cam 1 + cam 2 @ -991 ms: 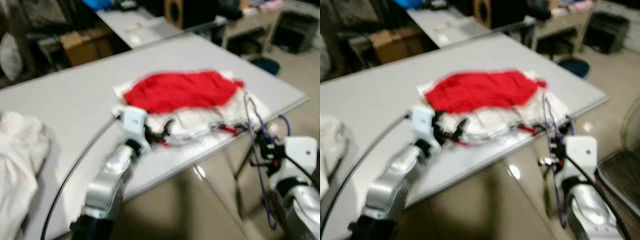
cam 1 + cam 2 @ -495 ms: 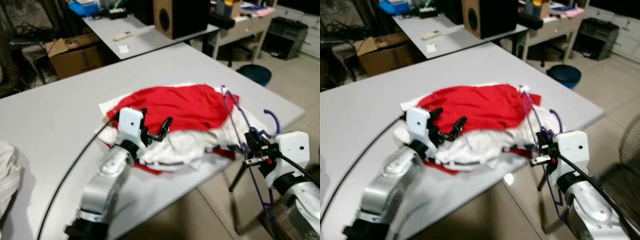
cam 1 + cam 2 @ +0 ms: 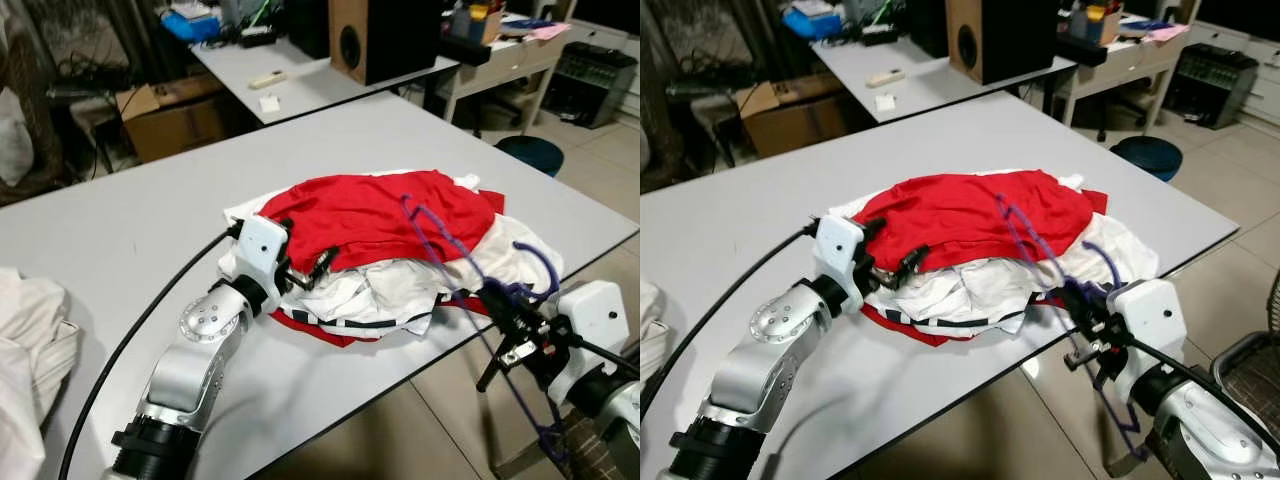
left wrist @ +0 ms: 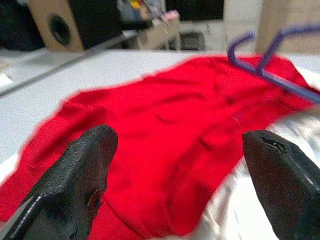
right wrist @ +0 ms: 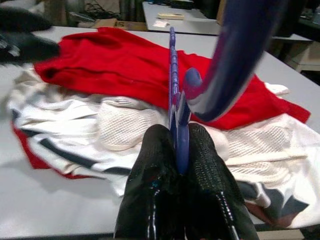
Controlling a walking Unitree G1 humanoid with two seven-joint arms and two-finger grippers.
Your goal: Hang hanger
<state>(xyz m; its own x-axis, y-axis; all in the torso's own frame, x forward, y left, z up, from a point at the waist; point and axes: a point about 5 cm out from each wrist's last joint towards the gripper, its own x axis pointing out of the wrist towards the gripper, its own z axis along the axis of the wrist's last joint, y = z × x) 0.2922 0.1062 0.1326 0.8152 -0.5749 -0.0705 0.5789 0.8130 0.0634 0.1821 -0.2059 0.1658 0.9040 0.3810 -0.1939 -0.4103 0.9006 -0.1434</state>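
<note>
A purple hanger (image 3: 452,258) is pinched in my right gripper (image 3: 507,322), which is shut on it off the table's front right edge. The hanger leans over the clothes pile, with its far end above the red garment (image 3: 370,212). In the right wrist view the fingers (image 5: 157,150) squeeze the purple hanger (image 5: 173,75). My left gripper (image 3: 305,266) is open and rests low on the near-left side of the pile. In the left wrist view its fingers (image 4: 82,172) stand wide apart with the red garment (image 4: 160,140) between them.
White and striped clothes (image 3: 385,290) lie under the red garment on the grey table (image 3: 130,220). A white cloth heap (image 3: 30,335) sits at the table's left. Behind are a cardboard box (image 3: 175,108), a second table with a speaker (image 3: 385,35), and a blue bin (image 3: 530,152).
The camera has shifted and the blur has gone. The hanger in my right gripper has tipped leftward over the clothes pile. My left gripper stays open at the pile.
</note>
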